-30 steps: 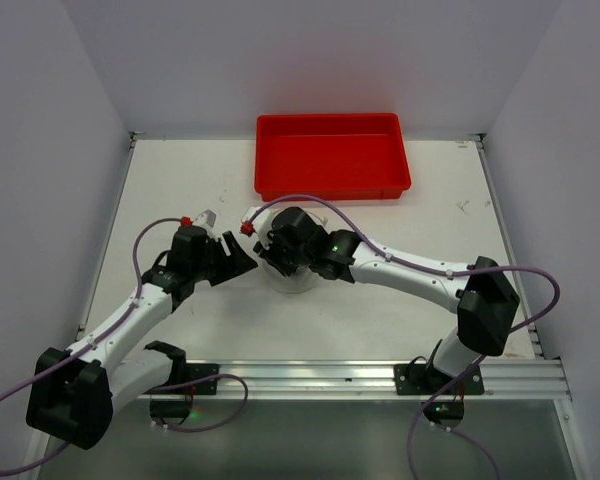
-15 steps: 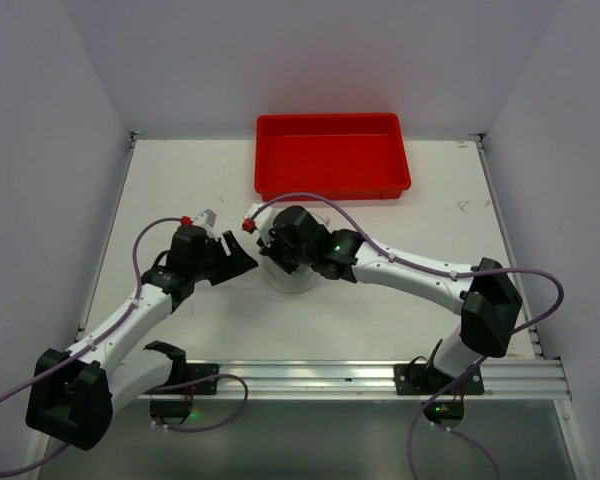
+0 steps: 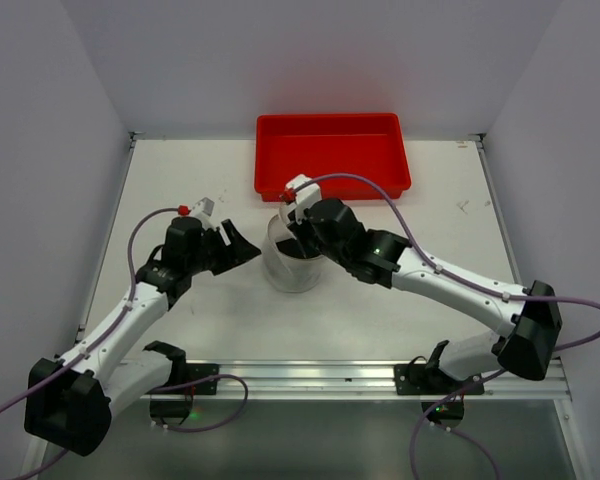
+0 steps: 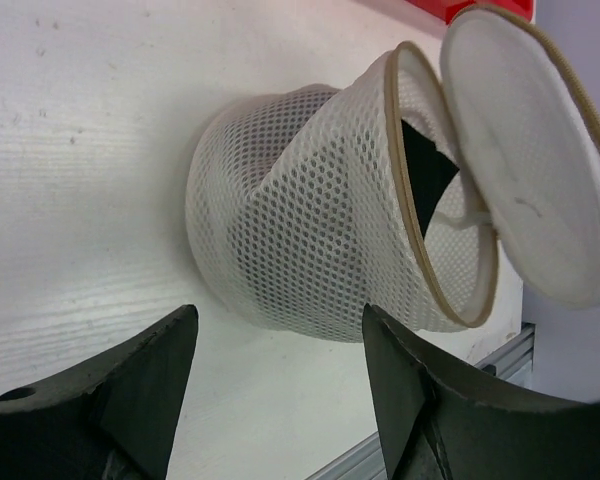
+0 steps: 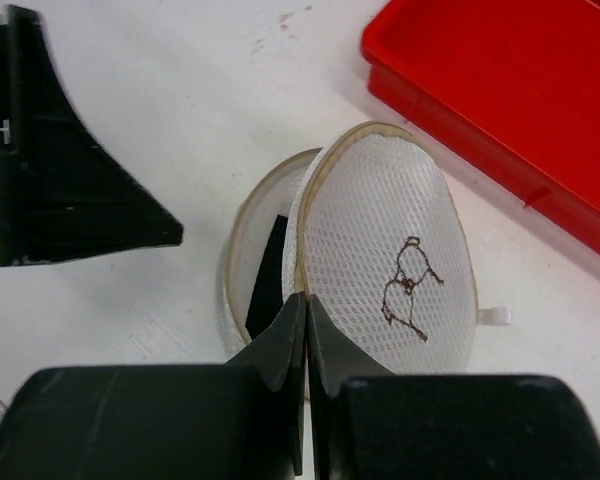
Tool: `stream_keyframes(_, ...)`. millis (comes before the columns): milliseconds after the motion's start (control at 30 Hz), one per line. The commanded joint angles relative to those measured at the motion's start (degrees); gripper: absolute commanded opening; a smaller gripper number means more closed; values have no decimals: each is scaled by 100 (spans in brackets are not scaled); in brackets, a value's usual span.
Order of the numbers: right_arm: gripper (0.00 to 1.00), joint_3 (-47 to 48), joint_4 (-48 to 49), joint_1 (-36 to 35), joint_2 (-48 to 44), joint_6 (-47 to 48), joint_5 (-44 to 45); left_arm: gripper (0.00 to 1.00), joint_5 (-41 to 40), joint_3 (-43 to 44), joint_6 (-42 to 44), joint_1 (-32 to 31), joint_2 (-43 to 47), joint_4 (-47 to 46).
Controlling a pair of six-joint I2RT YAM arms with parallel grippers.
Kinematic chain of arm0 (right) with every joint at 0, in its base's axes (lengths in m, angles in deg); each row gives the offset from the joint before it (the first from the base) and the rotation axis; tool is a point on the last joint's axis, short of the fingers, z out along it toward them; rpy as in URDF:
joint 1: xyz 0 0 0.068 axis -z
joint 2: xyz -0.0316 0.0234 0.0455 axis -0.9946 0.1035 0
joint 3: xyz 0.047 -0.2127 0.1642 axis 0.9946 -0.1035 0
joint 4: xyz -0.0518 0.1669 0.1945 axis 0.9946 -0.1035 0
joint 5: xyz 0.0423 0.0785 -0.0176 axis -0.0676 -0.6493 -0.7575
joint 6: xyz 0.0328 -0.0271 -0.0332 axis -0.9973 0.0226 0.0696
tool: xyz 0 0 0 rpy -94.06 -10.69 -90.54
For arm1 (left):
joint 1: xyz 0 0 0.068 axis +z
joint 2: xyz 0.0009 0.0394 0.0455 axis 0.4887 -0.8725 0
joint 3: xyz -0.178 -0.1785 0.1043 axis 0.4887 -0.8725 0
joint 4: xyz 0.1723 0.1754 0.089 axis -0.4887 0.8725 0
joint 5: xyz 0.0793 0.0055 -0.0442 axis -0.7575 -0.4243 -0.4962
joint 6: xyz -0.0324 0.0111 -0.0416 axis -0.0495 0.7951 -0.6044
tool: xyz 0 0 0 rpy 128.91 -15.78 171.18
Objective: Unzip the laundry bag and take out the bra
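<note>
The laundry bag (image 3: 292, 268) is a whitish mesh case standing on the table, its round lid (image 5: 385, 240) with the bra icon (image 5: 408, 290) swung open. In the left wrist view the mesh body (image 4: 300, 240) gapes toward the lid (image 4: 525, 150). The black bra (image 5: 268, 275) lies inside the opening and also shows in the left wrist view (image 4: 425, 175). My right gripper (image 5: 306, 300) is shut on the lid's tan zipper rim, above the bag (image 3: 305, 238). My left gripper (image 4: 280, 345) is open and empty just left of the bag (image 3: 242, 248), not touching it.
A red tray (image 3: 332, 155) stands behind the bag near the back edge, also in the right wrist view (image 5: 500, 90). The left gripper's black fingers (image 5: 70, 180) sit close to the bag's left. An aluminium rail (image 3: 330, 375) runs along the near edge.
My right gripper has risen and swung back to the right with the lid rim, opening the bag. My left gripper moved slightly farther back, staying open.
</note>
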Motion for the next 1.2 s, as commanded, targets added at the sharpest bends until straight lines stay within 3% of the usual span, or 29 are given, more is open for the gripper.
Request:
stream_keyframes(0,0,-337,210,322,-496,-905,767,71,223,440,-94,38,-103,-209)
stream_keyframes(200,0,-1373,218,1112,-1559,-2154,881,70,363,687,-41,37,-436,-271)
stream_keyframes(500,2,-2806,-124,1587,-2886,-3436,1848,70,539,915,-58,-85,-727,-385)
stream_keyframes(633,32,-3263,-475,1939,-3378,-3842,1630,68,442,1082,29,-314,-903,-368)
stream_keyframes(667,48,-3412,-528,1975,-3458,-3886,1568,68,355,1161,38,-401,-947,-342)
stream_keyframes(767,73,-3615,-669,1992,-3791,-3931,1331,68,118,1363,65,-559,-1131,-271)
stream_keyframes(900,86,-3756,-608,1992,-4214,-3676,874,68,-190,1680,144,-771,-1395,-104)
stream_keyframes(1033,89,-3888,-213,1992,-4434,-3377,408,67,-506,2013,100,-982,-1606,1)
stream_keyframes(1167,90,-3941,279,2001,-4321,-3166,-14,64,-1331,2636,205,-1271,-2105,360)
